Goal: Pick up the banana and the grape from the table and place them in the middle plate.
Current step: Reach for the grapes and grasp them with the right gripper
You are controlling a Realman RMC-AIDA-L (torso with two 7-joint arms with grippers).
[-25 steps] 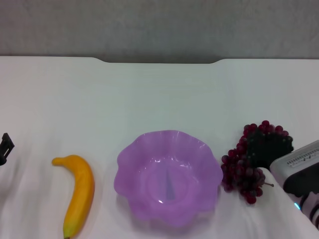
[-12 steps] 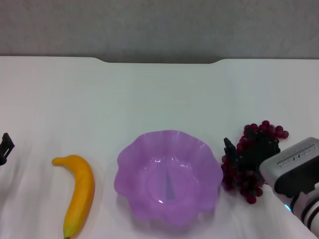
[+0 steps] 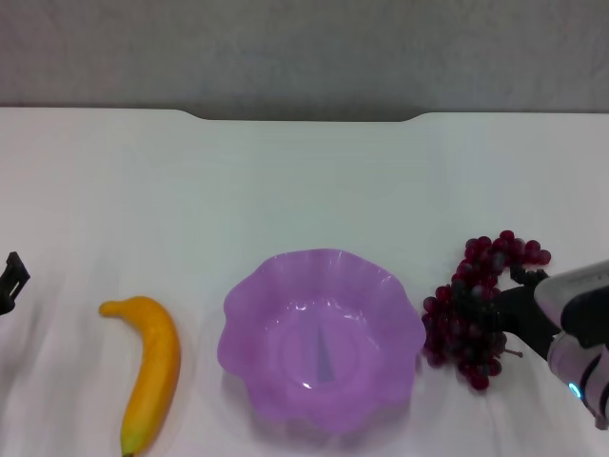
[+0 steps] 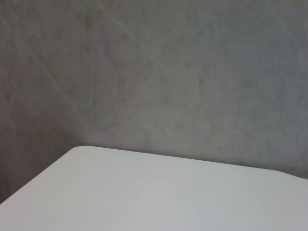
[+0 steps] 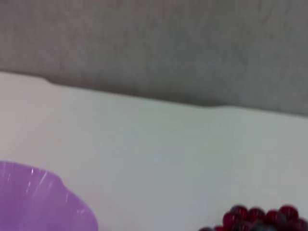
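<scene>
The yellow-orange banana (image 3: 152, 371) lies on the white table (image 3: 304, 181) left of the lilac scalloped middle plate (image 3: 249, 297), which holds nothing. The dark red grape bunch (image 3: 464, 328) lies on the table just right of the plate. My right gripper (image 3: 509, 309) reaches over the bunch from the right, well above the table, and its black tip partly hides the grapes. The right wrist view shows the plate's rim (image 5: 43, 197) and the top of the grapes (image 5: 260, 217). My left gripper (image 3: 9, 281) sits at the far left edge, away from the banana.
The table's notched far edge (image 3: 304, 116) meets a grey wall. The left wrist view shows only a table corner (image 4: 144, 192) and the wall.
My right gripper has dropped and pulled back to the right side of the grape bunch, uncovering more grapes. The grapes, banana, plate and left arm have not moved.
</scene>
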